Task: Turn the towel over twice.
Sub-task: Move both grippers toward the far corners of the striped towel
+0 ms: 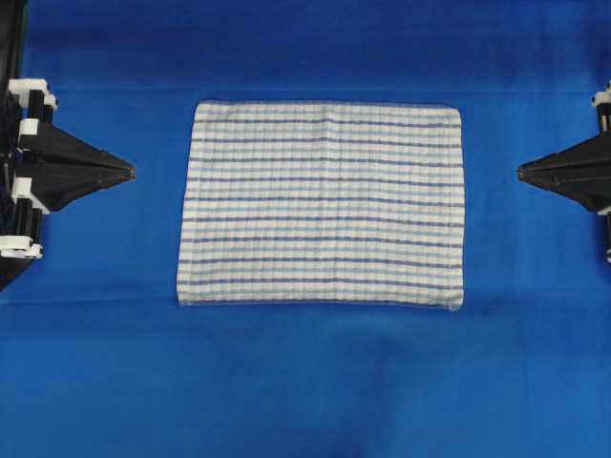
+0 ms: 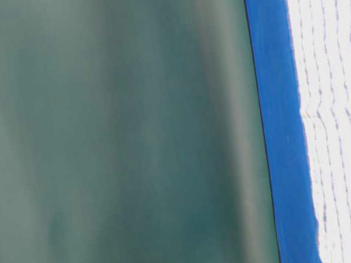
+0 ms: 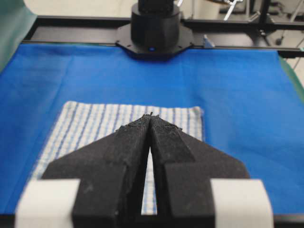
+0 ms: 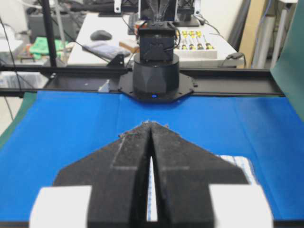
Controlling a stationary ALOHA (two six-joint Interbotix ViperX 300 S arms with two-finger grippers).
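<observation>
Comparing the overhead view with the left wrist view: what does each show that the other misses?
Overhead alone: the towel's full rectangle lying flat, and both claws, left and right, apart from it on either side. Left wrist alone: the opposite arm's black base and frame rail beyond the towel, and the left claw's tips closed together. Both: striped towel, blue table cloth, left claw.

towel (image 1: 322,204) flat, bare blue cloth (image 1: 315,382) on every side

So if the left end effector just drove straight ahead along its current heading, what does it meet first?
Probably nothing on the table: the shut left end effector points level across the towel, seemingly above it, toward the right end effector opposite. Height over the cloth is hard to judge.
</observation>
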